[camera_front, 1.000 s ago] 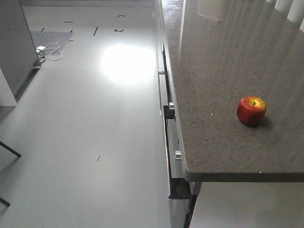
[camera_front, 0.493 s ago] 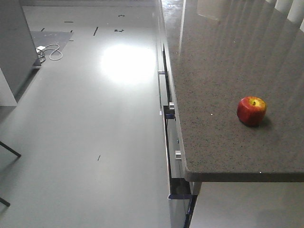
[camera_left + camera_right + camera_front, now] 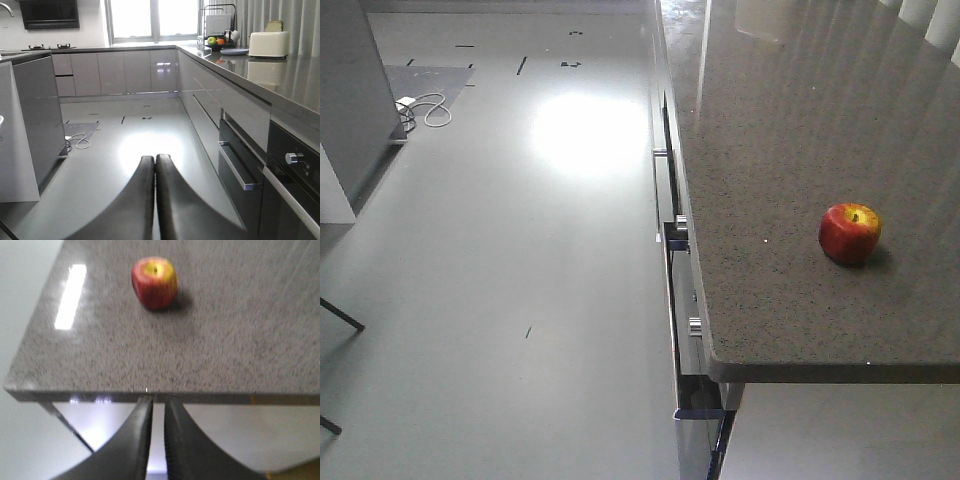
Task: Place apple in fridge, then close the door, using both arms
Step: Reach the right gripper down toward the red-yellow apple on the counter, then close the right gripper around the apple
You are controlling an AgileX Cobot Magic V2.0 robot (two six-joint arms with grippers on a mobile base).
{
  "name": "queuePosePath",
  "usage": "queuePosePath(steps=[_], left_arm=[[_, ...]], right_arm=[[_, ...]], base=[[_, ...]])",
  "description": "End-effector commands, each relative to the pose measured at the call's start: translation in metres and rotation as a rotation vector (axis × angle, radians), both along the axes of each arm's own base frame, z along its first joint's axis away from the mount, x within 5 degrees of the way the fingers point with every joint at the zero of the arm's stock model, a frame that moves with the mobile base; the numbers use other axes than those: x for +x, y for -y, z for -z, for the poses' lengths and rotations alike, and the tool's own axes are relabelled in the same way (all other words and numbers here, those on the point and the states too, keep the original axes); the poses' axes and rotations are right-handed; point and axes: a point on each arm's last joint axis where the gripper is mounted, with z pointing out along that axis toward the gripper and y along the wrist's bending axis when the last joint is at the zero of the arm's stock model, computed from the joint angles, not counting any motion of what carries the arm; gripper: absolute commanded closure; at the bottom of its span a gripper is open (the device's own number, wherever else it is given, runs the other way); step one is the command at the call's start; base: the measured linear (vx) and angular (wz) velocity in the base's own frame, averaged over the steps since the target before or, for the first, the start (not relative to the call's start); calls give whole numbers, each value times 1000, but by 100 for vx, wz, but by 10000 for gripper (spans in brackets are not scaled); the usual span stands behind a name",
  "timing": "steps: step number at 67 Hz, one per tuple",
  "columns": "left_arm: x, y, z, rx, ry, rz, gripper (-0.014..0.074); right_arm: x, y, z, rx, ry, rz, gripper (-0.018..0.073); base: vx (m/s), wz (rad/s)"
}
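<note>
The red apple (image 3: 850,233) with a yellow top sits on the speckled grey counter (image 3: 770,300), near its front left corner. It also shows in the right wrist view (image 3: 154,282), up ahead on the counter. My right gripper (image 3: 158,400) is shut but for a thin slit and holds nothing. It hangs just off the counter's near edge, in line with the apple. My left gripper (image 3: 155,159) is shut and empty, high over the floor, pointing down the kitchen aisle. A tall dark grey unit (image 3: 345,90), seemingly the fridge, stands at far left (image 3: 35,120); its inside is hidden.
Drawers with metal handles (image 3: 670,225) run along the counter's left side, with an oven knob (image 3: 291,158) near my left gripper. A white cable (image 3: 425,108) lies on the floor by the grey unit. A toaster (image 3: 268,44) and fruit basket (image 3: 217,41) stand far along the counter.
</note>
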Motion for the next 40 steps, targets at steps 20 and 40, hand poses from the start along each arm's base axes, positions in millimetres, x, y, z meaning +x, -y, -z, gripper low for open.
queuePosePath(steps=[20,40], left_arm=[[-3,0,-13,-8,105,7,603],[-3,0,-13,-8,105,7,603]], right_arm=[[64,-3,1,-25,-144,-33,13],[114,-5,7,-50,-238,-56,-85]], base=[[0,0],[0,0]])
